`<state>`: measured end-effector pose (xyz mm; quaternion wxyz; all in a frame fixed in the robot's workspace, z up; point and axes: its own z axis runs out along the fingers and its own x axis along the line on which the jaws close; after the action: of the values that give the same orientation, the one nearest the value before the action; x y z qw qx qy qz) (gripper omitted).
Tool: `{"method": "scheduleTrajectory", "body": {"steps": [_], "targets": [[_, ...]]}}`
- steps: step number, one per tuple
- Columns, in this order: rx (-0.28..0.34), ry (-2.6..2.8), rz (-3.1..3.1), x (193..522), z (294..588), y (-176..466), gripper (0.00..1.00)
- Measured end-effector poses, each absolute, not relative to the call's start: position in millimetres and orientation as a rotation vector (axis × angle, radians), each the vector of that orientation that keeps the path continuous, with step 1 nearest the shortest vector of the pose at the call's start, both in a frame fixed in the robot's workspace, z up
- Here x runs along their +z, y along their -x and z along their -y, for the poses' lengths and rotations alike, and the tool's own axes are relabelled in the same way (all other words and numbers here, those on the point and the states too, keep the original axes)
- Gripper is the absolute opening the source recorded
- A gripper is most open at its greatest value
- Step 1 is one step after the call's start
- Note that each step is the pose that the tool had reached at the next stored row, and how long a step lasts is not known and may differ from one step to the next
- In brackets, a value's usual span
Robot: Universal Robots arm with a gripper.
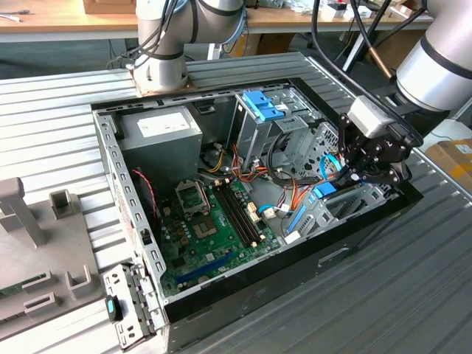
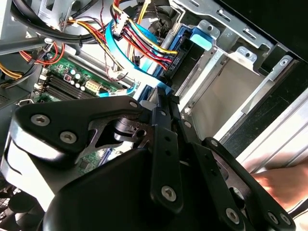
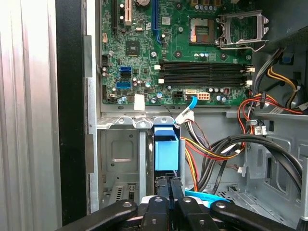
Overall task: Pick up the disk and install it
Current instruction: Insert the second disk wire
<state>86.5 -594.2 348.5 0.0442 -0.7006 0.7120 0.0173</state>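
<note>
The disk stands on edge in the metal drive bay at the front corner of the open computer case. In the first wrist view it shows as a narrow dark slab capped by a bright blue plastic rail with a small raised tab at its far end; in the second wrist view the same blue tab sticks out beside the bay's grey sheet-metal wall, and in the exterior view a patch of the blue rail shows just under the gripper. The gripper's jaws are clenched on the near end of the disk, the black fingers pressed close together around its thin edge in the first wrist view. A flat light-blue cable and a bundle of red, yellow and orange wires run just beside the disk. Beyond the bay lies the green motherboard with its black memory slots. The case lies on a ribbed grey surface. In the second wrist view part of a person's hand shows near the outer edge of the case
</note>
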Motion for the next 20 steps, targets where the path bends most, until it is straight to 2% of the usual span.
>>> {"method": "scheduleTrajectory", "body": {"steps": [8, 11, 12, 20], "targets": [[0.053, 2.141, -2.176, 345.3, 594.4, -86.6, 0.15], [0.053, 2.141, -2.176, 345.3, 594.4, -86.5, 0.16], [0.053, 2.141, -2.176, 345.2, 594.4, -86.5, 0.23], [0.053, 2.141, -2.176, 345.2, 591.0, -85.2, 0.23]]}}
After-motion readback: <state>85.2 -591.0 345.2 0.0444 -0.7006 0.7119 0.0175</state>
